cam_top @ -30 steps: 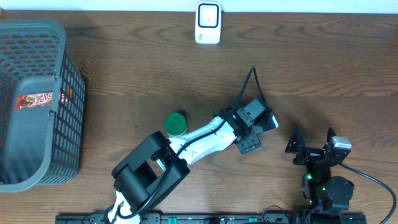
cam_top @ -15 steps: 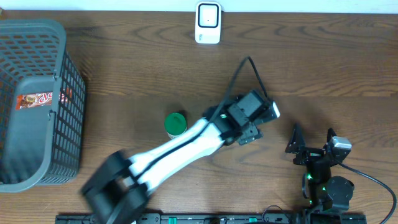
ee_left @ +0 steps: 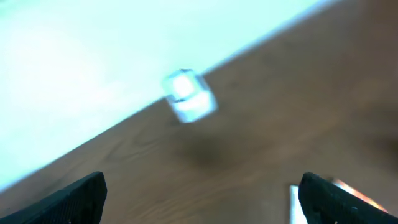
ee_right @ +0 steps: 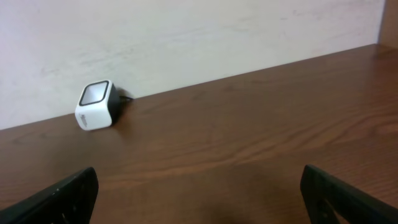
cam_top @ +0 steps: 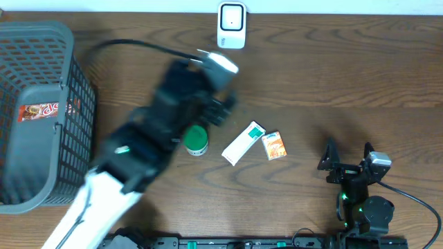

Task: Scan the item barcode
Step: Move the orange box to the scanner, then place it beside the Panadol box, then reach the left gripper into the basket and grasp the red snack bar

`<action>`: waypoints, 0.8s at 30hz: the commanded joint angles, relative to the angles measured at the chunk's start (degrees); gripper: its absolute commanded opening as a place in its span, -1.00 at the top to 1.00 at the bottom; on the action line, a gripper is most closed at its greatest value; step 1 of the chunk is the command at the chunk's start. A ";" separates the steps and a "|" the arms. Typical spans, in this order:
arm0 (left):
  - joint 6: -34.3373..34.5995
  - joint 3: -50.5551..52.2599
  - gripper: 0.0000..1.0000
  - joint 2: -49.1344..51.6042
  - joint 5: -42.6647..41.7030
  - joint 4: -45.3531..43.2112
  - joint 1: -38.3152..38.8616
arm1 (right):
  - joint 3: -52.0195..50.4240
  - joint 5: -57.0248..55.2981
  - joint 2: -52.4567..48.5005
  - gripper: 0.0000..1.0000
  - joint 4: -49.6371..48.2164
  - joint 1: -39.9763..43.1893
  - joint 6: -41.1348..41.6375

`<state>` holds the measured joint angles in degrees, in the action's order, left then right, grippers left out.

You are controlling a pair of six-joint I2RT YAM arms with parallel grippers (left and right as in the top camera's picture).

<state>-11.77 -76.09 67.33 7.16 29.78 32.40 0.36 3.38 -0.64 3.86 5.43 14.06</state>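
Motion blur is smearing the left arm across the overhead view: a second ago it was lying over the middle of the table (cam_top: pixel 360 76), and now it is swinging up and left, with the left gripper (cam_top: pixel 218 107) passing above the green tub (cam_top: pixel 195 140). Its leaving is uncovering a white-and-green box (cam_top: pixel 243 143) and an orange packet (cam_top: pixel 275 146), lying flat just beside each other and well short of the scanner (cam_top: pixel 231 25) at the far edge. Which item is being scanned I cannot tell; nothing is being carried, so a fresh pick seems to be coming. The basket (cam_top: pixel 69 83) is sitting at the left, and the right gripper (cam_top: pixel 342 166) is idling near the front.

From the left wrist, the left gripper (ee_left: pixel 208 199) is showing its fingers (ee_left: pixel 81 199) spread wide with nothing between them, the scanner (ee_left: pixel 188 102) blurring ahead.

From the right wrist, the right gripper (ee_right: pixel 202 199) is likewise gaping and touching nothing, facing the scanner (ee_right: pixel 96 106).
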 commanded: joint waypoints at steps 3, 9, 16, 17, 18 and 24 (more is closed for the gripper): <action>13.57 -0.28 -0.97 -8.41 1.42 0.24 -13.49 | -0.04 -0.09 0.26 -0.98 0.22 -0.39 0.07; 16.94 -0.28 -0.97 -14.05 1.07 0.55 -25.64 | -0.04 -0.09 0.26 -0.98 0.22 -0.39 0.07; 22.69 -0.26 -0.97 -13.62 1.07 2.62 -38.03 | -0.04 -0.09 0.26 -0.98 0.22 -0.39 0.07; 23.37 -0.26 -0.97 -13.14 1.05 2.78 -39.26 | -0.04 -0.09 0.26 -0.98 0.24 -0.39 0.07; 24.09 -0.26 -0.97 -12.39 1.05 2.86 -40.63 | -0.04 -0.09 0.26 -0.99 0.22 -0.39 0.07; 29.22 -0.26 -0.97 -5.70 1.05 3.87 -46.56 | -0.04 -0.09 0.26 -0.99 0.22 -0.39 0.07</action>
<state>13.26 -76.09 58.89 8.03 33.30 -12.12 0.36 3.38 -0.64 3.84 5.43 14.06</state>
